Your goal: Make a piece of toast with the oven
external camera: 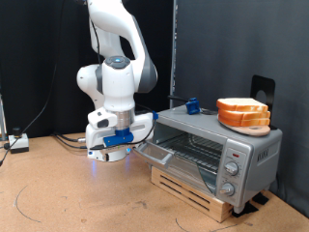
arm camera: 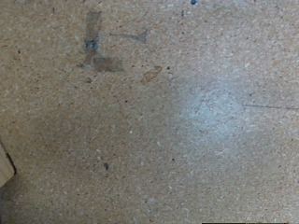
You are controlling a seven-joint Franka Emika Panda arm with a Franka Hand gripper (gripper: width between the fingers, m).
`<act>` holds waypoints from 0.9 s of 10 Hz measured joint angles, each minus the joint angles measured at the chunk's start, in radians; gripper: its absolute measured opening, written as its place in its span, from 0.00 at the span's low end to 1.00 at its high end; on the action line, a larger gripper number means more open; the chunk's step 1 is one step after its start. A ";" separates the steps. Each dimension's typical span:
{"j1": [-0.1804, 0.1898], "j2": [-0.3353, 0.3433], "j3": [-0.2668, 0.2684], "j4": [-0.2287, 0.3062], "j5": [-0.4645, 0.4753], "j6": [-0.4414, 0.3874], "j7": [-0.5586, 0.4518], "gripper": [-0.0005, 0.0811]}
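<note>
The silver oven [external camera: 253,153] stands on a wooden slat base [external camera: 193,189] at the exterior view's right. Its glass door [external camera: 166,153] hangs open and the wire rack inside shows. Three pieces of toast [external camera: 243,108] lie stacked on a tan plate [external camera: 241,125] on top of the oven. My gripper [external camera: 109,155] points down at the table just to the left of the open door, with nothing seen in it. The wrist view shows only bare table with tape marks [arm camera: 98,51] and a corner of pale wood at the left edge; no fingers, toast or oven show there.
A small blue object [external camera: 192,105] sits on the oven's back left corner. A black stand [external camera: 261,89] rises behind the plate. Cables and a small box [external camera: 16,143] lie at the far left. A black curtain backs the scene.
</note>
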State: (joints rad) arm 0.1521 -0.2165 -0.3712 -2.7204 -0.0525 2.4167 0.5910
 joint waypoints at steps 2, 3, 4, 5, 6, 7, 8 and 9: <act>-0.005 0.026 -0.003 0.014 -0.016 0.005 0.002 0.99; -0.013 0.043 -0.003 0.022 -0.043 0.014 0.017 0.99; -0.022 0.063 -0.003 0.034 -0.085 0.028 0.046 0.99; -0.032 0.088 -0.004 0.050 -0.122 0.034 0.075 0.99; -0.039 0.116 -0.005 0.068 -0.137 0.037 0.095 0.99; -0.041 0.146 -0.009 0.083 -0.138 0.059 0.105 0.99; -0.044 0.176 -0.011 0.096 -0.137 0.092 0.106 0.99; -0.047 0.203 -0.012 0.109 -0.130 0.113 0.105 0.99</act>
State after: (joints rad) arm 0.1053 -0.0132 -0.3836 -2.6114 -0.1825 2.5301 0.6963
